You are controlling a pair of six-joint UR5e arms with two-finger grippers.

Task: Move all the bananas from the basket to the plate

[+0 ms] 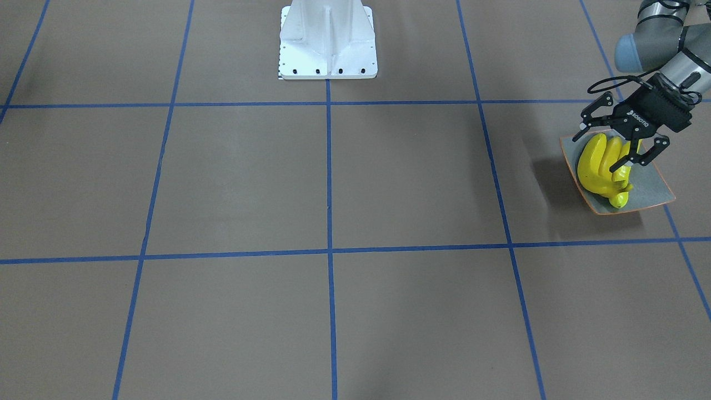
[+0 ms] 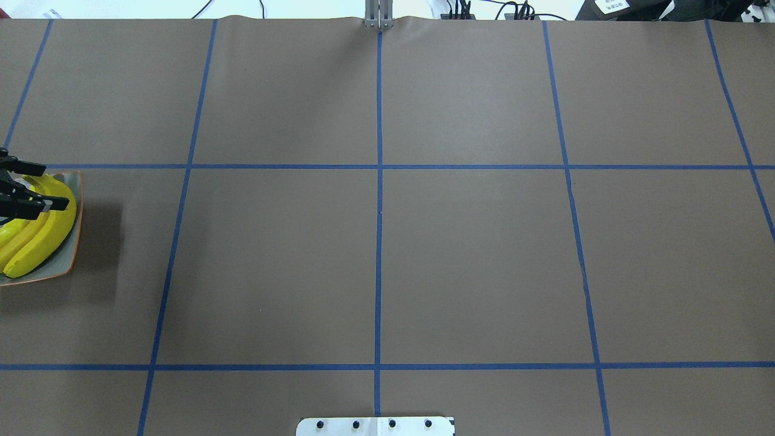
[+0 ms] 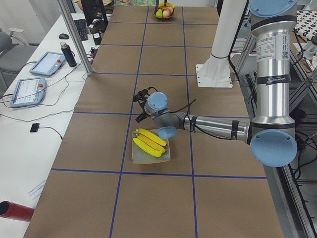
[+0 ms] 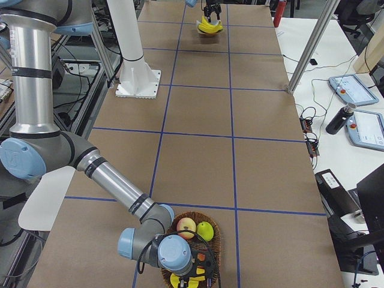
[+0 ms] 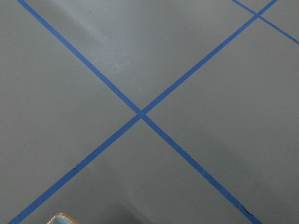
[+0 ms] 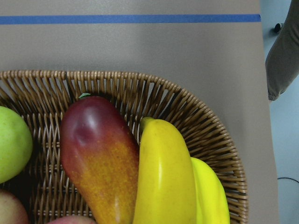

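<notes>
Bananas, three that we can count, lie side by side on the grey-green plate at the robot's left end of the table. Over them sits the left gripper, fingers spread wide. The right gripper hangs over the wicker basket, where two more bananas lie beside a red-orange fruit. Its fingers are apart.

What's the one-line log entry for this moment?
left gripper: open above plate | plate: holds bananas | right gripper: over basket, open | basket: two bananas remain | task: unfinished
</notes>
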